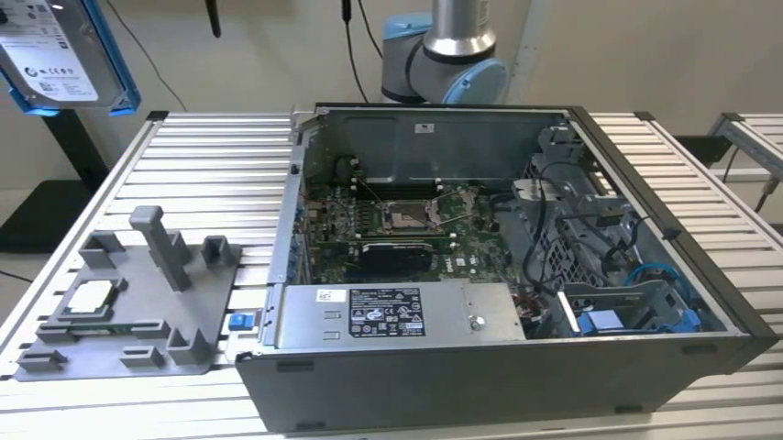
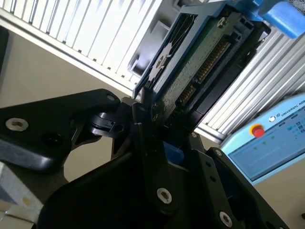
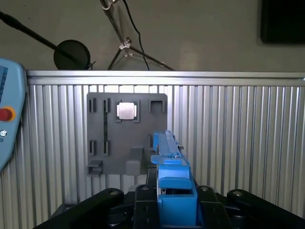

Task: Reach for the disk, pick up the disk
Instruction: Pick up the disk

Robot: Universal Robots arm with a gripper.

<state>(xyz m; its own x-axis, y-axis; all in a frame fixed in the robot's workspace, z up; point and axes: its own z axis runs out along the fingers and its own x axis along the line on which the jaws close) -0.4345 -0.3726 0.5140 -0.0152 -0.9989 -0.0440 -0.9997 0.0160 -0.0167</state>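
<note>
- Shut firm on the disk [image 2: 190, 67] with the gripper [image 2: 167, 133]; black fingers [image 2: 145, 138] pressing against both its flat sides in the second wrist view
- Held edge-on in the first wrist view, bright blue rail [image 3: 171, 167] outward, high above the ribbed metal table [image 3: 238, 133]
- Hanging at the exterior view's left, white label toward the camera, well apart from the open computer case [image 1: 490, 376]
- Lying on the table beside the case: a grey fixture plate [image 1: 135, 357], with a small white-topped chip [image 1: 92, 298] in one recess
</note>
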